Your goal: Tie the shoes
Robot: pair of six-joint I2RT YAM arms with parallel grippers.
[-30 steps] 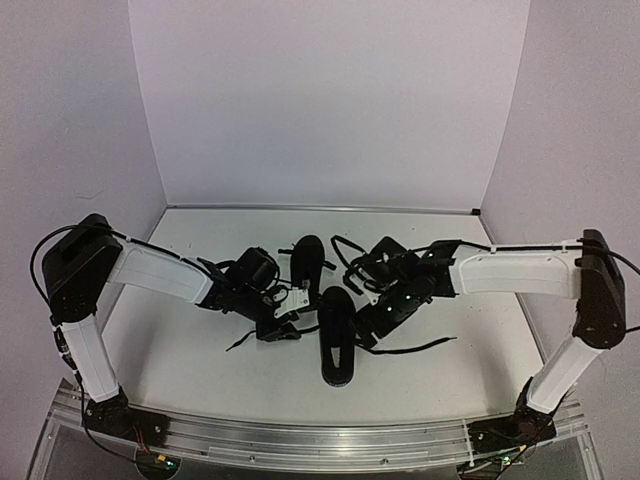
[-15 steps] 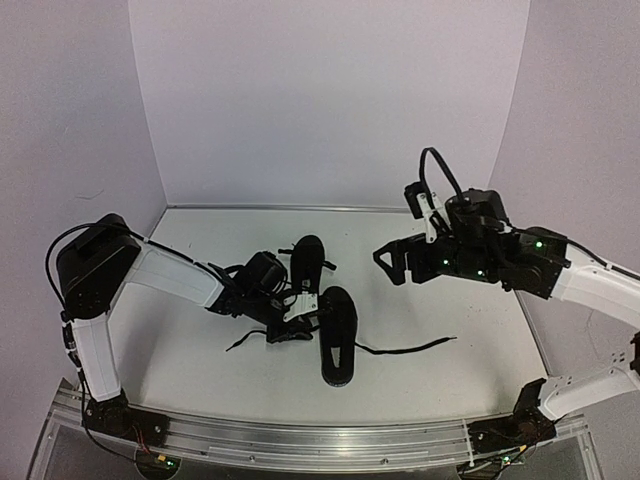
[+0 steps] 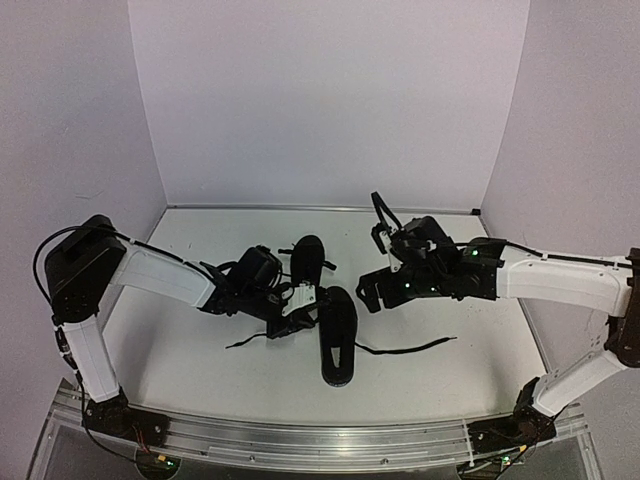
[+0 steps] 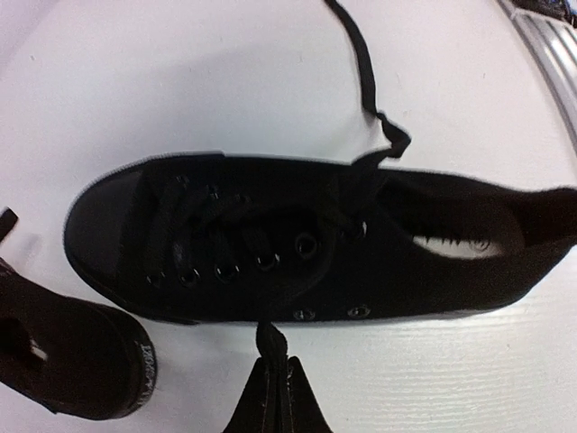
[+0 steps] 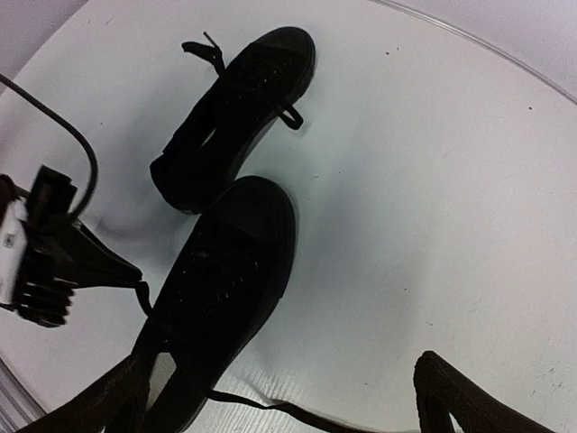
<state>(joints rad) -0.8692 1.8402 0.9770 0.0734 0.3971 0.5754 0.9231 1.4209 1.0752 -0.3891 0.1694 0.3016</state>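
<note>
Two black shoes lie mid-table: the near shoe [image 3: 337,335] [image 4: 297,244] [image 5: 225,289] and the far shoe [image 3: 307,262] [image 4: 63,352] [image 5: 239,113]. My left gripper [image 3: 297,320] [image 4: 270,365] sits low at the near shoe's left side, shut on a short piece of its black lace [image 4: 269,341]. That shoe's other lace [image 3: 405,349] [image 4: 361,72] trails loose across the table to the right. My right gripper [image 3: 372,290] [image 5: 279,365] hangs open above the table just right of the shoes, nothing between its fingers [image 5: 469,401].
White walls close the table at the back and both sides. A metal rail [image 3: 320,440] runs along the near edge. A thin lace end [image 3: 245,342] lies on the table left of the near shoe.
The left gripper has closed on the lace beside the near shoe. The right arm lifted up and away from the shoes, then came back down toward them, its gripper open.
</note>
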